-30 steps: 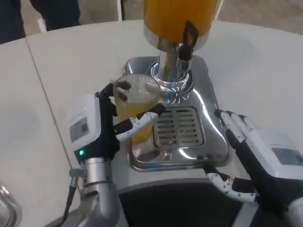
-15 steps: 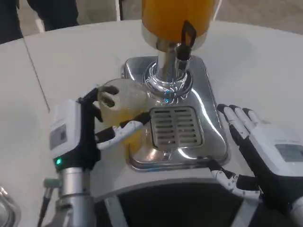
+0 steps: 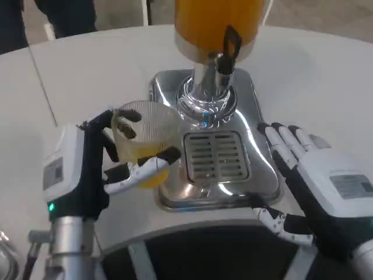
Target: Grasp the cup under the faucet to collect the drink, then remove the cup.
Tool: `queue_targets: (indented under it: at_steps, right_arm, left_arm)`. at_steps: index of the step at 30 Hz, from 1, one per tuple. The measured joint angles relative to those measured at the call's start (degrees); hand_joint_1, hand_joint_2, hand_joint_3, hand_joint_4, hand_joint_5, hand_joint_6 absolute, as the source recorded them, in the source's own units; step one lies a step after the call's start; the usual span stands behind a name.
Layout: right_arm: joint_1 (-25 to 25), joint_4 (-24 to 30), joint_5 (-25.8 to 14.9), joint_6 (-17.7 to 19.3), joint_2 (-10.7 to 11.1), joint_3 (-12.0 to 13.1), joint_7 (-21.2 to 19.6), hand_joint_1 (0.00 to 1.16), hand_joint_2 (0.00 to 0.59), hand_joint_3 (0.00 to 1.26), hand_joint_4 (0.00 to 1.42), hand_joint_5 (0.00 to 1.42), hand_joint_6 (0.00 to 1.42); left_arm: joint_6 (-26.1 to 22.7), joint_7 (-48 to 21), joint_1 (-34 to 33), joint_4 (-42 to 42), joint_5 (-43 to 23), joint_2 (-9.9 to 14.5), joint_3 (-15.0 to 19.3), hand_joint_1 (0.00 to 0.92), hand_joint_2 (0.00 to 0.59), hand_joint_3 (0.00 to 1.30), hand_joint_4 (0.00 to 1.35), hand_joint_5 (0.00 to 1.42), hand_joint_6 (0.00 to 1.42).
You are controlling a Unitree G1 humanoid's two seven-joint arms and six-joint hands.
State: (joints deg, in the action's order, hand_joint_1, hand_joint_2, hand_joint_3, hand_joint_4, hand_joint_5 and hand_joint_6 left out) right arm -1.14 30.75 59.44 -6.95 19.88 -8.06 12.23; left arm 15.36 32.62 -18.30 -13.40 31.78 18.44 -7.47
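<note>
Cup (image 3: 144, 140) upright, mouth up, gripped by left hand (image 3: 87, 169); right hand (image 3: 315, 186) spread, empty.

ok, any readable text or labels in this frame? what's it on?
No text can be read.
Left hand: grey label on its white back, too blurred to read.
Right hand: grey label on its back, print too small and blurred.
Dispenser and cup: no markings.

Clear ribbed cup (image 3: 143, 135) of orange drink (image 3: 147, 160)
</note>
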Motion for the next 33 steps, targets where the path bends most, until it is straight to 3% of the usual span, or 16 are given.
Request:
queue_targets:
  at_steps: [4, 12, 24, 33]
  right_arm:
    - [-0.06, -1.25, -0.33, 0.08, 0.1, 0.09, -0.06, 0.5, 0.456, 0.0, 0.0, 0.0, 0.03]
    - [-0.07, -0.73, -0.76, 1.92, 0.83, 0.07, -0.21, 0.49, 0.461, 0.0, 0.0, 0.0, 0.03]
    - [3.6, 1.69, -0.87, 5.41, 1.37, 0.28, -2.04, 0.48, 0.469, 0.0, 0.0, 0.0, 0.02]
    - [7.24, 3.59, -0.47, 7.03, 0.74, 0.12, -2.54, 0.46, 0.492, 0.0, 0.0, 0.0, 0.02]
  left_arm:
    - [0.03, -1.91, 4.2, 3.75, 0.03, 0.67, 0.91, 0.59, 0.045, 1.19, 1.15, 1.42, 1.42]
    - [0.19, -4.79, 7.58, 10.32, -0.05, -0.21, 2.3, 0.588, 0.045, 1.19, 1.15, 1.42, 1.42]
    - [3.17, -12.47, 18.13, 22.59, -0.41, 0.86, 4.52, 0.589, 0.044, 1.2, 1.15, 1.42, 1.42]
    - [4.09, -15.34, 24.1, 28.44, -0.42, -0.53, 4.59, 0.591, 0.044, 1.2, 1.13, 1.42, 1.42]
